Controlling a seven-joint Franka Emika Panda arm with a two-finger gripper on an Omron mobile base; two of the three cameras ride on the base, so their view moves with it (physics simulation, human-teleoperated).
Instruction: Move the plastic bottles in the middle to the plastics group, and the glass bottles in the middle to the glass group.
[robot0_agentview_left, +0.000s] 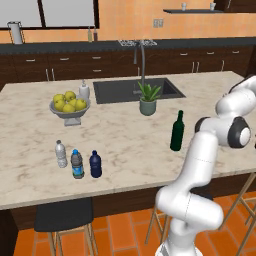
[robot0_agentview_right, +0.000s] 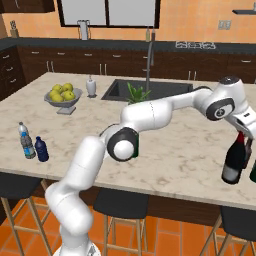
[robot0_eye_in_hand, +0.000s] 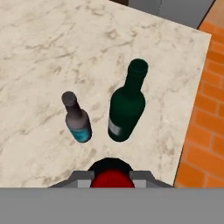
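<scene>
Gripper (robot0_agentview_right: 243, 141): you have its fingers pinching the red neck of the near-black wine bottle (robot0_agentview_right: 234, 163), base on the counter (robot0_agentview_right: 190, 145).
Ahead of the fingers: a green bottle (robot0_eye_in_hand: 127, 105) and a small grey bottle (robot0_eye_in_hand: 77, 118), upright, apart.
Plain green wine bottle (robot0_agentview_left: 177, 131): mid-counter, well behind.
Navy bottle (robot0_agentview_left: 95, 164): far end, beside the grey-labelled bottle (robot0_agentview_left: 77, 164) and the clear bottle (robot0_agentview_left: 61, 153).

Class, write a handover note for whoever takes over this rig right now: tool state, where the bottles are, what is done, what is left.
Tool: shut on the near-black wine bottle at its neck, at the right end of the counter, beside the glass group.
Done: navy bottle stands with the plastics group.
Left: set down and release this bottle, then fetch the green wine bottle from mid-counter.
</scene>
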